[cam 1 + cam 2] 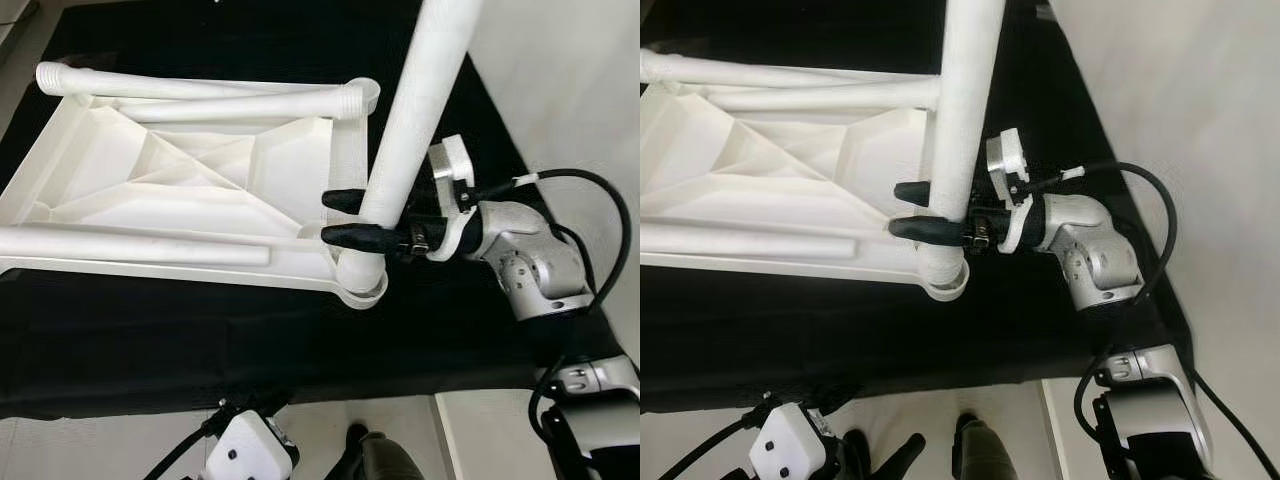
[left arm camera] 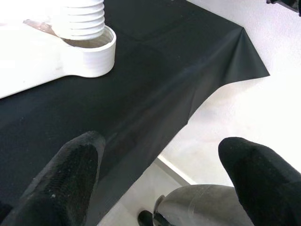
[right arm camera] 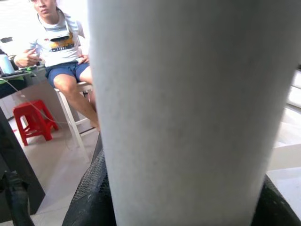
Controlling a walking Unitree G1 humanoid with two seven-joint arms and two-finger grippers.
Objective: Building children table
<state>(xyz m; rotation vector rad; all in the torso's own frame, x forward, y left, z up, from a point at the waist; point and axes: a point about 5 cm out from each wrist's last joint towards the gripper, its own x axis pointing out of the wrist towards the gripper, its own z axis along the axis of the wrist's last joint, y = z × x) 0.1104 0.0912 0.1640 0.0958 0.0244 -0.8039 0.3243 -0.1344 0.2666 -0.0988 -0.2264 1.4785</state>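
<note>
Tabletop [image 1: 150,180] lies inverted on black cloth [image 1: 200,340]. Right gripper [image 1: 350,217] clamps leg [image 1: 415,110] standing in corner socket [image 1: 360,285]; three legs [image 1: 130,247] lie unfitted on tabletop. Left gripper [image 2: 160,169], fingers apart, idles nearby.

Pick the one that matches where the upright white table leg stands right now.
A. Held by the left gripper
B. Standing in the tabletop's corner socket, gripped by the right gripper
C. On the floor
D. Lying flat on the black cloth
B: the right gripper clamps the upright table leg, whose threaded end sits in the corner socket of the overturned tabletop.
</note>
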